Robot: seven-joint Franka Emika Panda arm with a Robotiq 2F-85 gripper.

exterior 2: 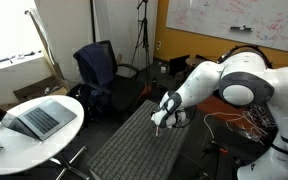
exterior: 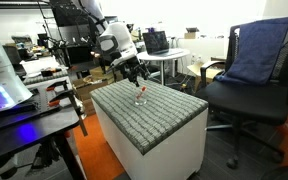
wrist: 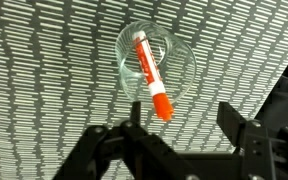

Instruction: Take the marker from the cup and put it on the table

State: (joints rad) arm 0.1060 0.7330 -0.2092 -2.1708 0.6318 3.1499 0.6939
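Marker (wrist: 150, 72): slim, red-orange, pale label along barrel, leaning inside clear cup (wrist: 180, 62), red end poking over rim. Cup upright on table (wrist: 44, 60), grey woven top. Tool (wrist: 184, 135) above cup, fingers spread wide, gripping nothing. In an exterior view, cup (exterior: 142, 98) sits toward far corner; broad bare top (exterior: 159, 125) on near side.
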